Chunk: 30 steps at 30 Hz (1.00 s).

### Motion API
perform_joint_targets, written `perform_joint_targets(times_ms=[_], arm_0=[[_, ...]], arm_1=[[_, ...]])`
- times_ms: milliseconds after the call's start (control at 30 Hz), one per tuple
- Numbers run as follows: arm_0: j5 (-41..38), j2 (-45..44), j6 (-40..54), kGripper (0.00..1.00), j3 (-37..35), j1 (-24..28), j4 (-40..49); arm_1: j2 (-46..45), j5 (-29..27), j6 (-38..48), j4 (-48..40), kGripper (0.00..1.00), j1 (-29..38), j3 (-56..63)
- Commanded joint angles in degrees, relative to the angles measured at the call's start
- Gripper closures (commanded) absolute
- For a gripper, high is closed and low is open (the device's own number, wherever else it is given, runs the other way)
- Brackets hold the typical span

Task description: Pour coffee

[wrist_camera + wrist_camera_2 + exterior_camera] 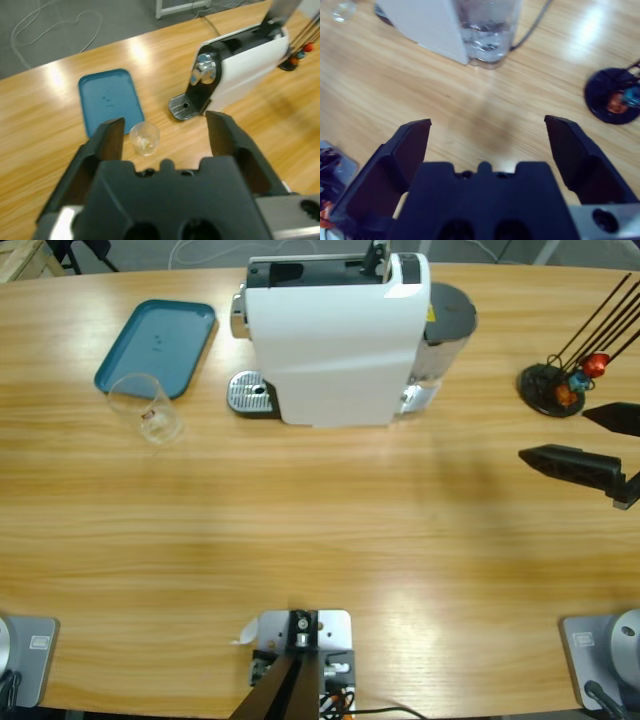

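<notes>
Both grippers are hanging released, holding nothing: left gripper [165,132] off to the left, out of the high view, right gripper [598,443] at the right edge. Glass is standing on the surface [320,530], just near of the teal tray [157,345], left of the white coffee machine [335,335]. Can't make out coffee in it.

Tabletop [300,530]: long, light wood, grain running lengthwise; fills nearly all of the high view.
Light: soft bright patches on the wood in the high view; sharper glare spots in both wrist views, so the lamps are overhead.
Floor [60,30]: grey, seen beyond the far table edge in the left wrist view; also a thin strip along the top of the high view.
Cable on floor [45,25]: pale, lying in loose loops.
Frame [175,6]: light-coloured, standing on the floor at the top edge of the left wrist view; what it belongs to cannot be told.
Wooden piece [22,258]: pale, at upper left corner of the high view, off the tabletop.
</notes>
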Motion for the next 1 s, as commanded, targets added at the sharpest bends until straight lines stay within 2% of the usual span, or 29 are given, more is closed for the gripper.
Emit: perform_joint_targets(times_ms=[33,167,267,500,633,733,1000], arm_0=[[-0.50,0.45,6.50,0.000,2.29,-1.30,-2.22],[-0.06,-2.01,7.59,0.000,4.77,-1.39,-0.18],[-0.06,-3.44,6.92,0.002,7.23,-1.39,0.23],[-0.31,-0.64,5.56,0.023,10.04,-1.39,-0.21],[0.18,-0.64,5.53,0.023,12.49,-1.02,-1.48],[0.11,-0.62,4.77,0.023,14.24,-0.86,-3.99],[0.18,-0.54,4.25,0.023,16.09,-0.16,-6.26]], arm_1=[[3.17,-1.96,1.91,6.99,0.018,-4.49,-3.57],[5.00,-3.70,2.92,9.95,0.023,-8.50,-6.06],[6.38,-4.51,3.10,9.47,0.058,-14.91,-6.87],[12.68,-4.30,8.08,1.35,0.118,-27.43,-6.08],[16.67,-3.96,9.29,-5.20,0.169,-28.94,-4.60],[19.32,-3.31,9.34,-8.77,0.275,-30.84,-3.55],[23.51,-2.47,9.27,-12.64,0.279,-35.44,-0.88]])
